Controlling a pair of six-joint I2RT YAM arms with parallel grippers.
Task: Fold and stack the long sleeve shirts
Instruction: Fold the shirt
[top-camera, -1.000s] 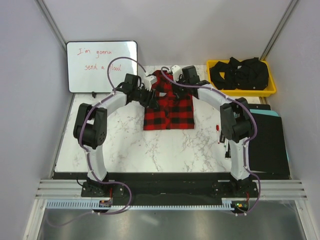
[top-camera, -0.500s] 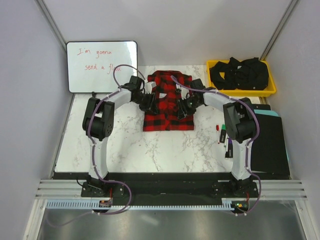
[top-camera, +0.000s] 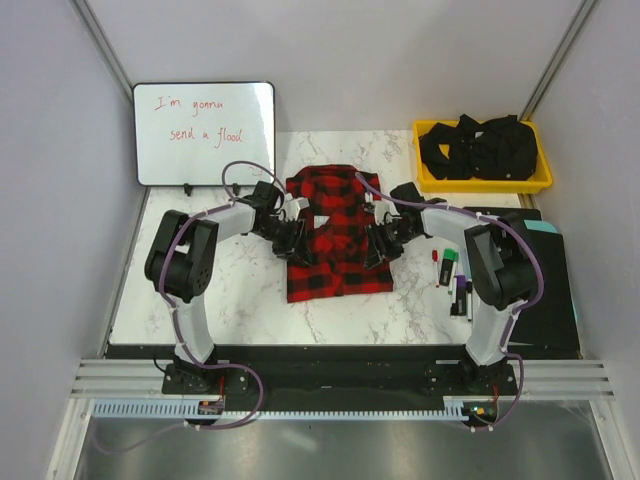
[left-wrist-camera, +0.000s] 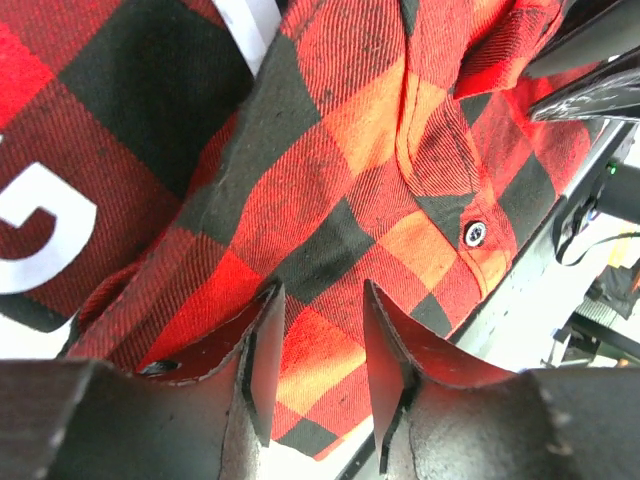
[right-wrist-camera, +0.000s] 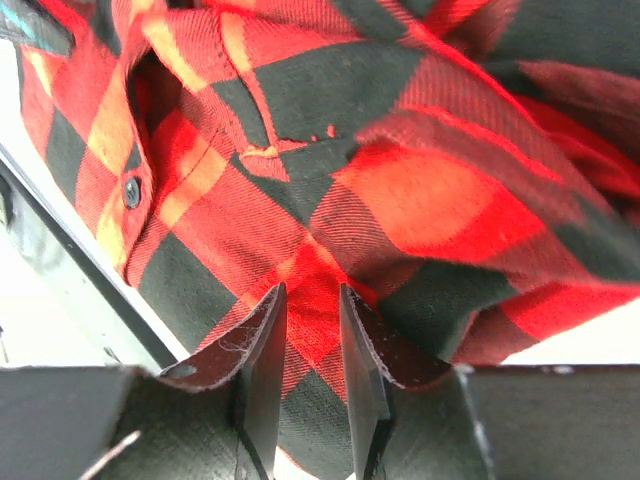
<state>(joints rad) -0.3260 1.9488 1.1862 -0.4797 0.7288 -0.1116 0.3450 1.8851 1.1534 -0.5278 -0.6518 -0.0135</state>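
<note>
Marble tabletop: flannel shirt runs near-to-far, left gripper and right gripper part open over its opposite sides.

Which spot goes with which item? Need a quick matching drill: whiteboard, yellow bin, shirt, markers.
Items:
1. whiteboard
2. yellow bin
3. shirt
4. markers

Places:
A. far right corner
B. in the middle
C. far left corner
D. right side, nearer than the bin

Pairs: 1-C, 2-A, 3-B, 4-D
</note>
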